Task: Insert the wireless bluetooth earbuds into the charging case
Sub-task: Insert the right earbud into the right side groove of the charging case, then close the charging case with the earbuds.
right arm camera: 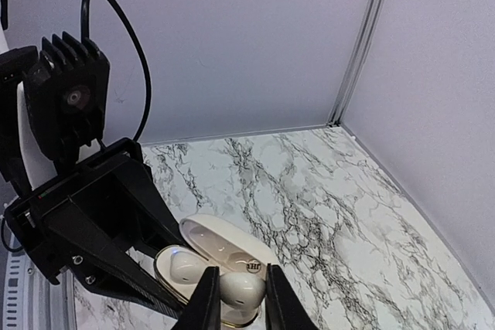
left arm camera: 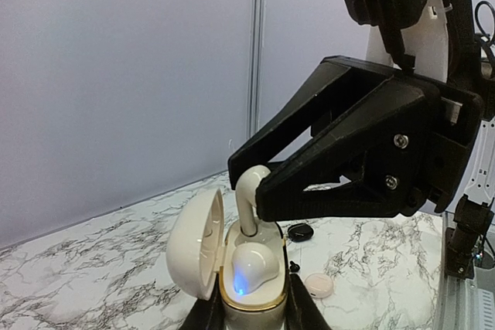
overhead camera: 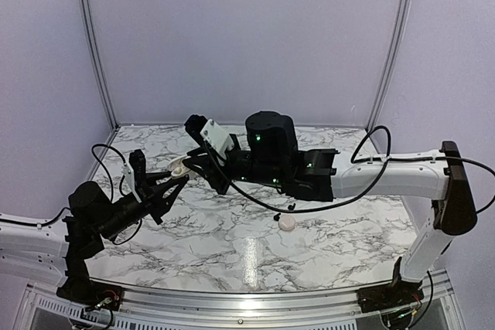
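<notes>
- Charging case [left arm camera: 247,303] sits between the fingers of the left gripper [overhead camera: 178,177], over the left rear part of the table [overhead camera: 232,245].
- Its lid [left arm camera: 197,241] stands open on the case's left in the left wrist view.
- One earbud [left arm camera: 254,267] lies in the near pocket of the case.
- Second earbud [left arm camera: 249,206] stands upright behind it, between the fingers of the right gripper [right arm camera: 240,272], lower end down at the far pocket.
- The right arm reaches across from the right, above the table's middle.
- Out right of the case, well apart: a loose bud [left arm camera: 300,232] on the table, and a round piece [overhead camera: 287,222] just in front of it.
</notes>
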Controlling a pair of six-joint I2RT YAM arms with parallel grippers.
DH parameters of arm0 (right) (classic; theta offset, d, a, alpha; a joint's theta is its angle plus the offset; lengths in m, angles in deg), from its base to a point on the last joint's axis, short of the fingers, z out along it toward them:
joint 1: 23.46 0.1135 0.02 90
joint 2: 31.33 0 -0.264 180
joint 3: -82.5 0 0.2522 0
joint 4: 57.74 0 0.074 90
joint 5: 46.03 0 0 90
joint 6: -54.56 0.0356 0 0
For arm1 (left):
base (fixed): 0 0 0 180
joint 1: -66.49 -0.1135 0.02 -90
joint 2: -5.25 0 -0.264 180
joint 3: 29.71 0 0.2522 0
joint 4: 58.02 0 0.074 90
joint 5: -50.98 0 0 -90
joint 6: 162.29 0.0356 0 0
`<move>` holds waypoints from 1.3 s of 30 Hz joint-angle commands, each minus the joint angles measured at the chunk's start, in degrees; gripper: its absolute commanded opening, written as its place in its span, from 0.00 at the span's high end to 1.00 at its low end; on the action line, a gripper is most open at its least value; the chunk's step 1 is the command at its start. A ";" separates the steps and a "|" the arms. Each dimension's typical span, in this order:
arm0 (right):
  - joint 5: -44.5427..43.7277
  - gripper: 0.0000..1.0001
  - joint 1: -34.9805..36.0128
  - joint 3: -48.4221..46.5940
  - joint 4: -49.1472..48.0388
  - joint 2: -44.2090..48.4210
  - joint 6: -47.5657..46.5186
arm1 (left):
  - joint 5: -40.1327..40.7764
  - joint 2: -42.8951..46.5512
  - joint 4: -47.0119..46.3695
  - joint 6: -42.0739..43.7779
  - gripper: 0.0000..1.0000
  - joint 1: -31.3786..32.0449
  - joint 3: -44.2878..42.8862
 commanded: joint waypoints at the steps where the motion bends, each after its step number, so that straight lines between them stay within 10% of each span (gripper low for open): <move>1: -0.89 0.80 0.99 0.58 2.55 -0.75 -2.18 | 3.59 0.95 -3.59 -0.68 1.00 -0.42 -2.16; 39: 8.63 0.35 -4.84 2.41 4.52 7.90 1.31 | -2.98 0.51 -2.32 -0.76 1.00 -0.45 -1.87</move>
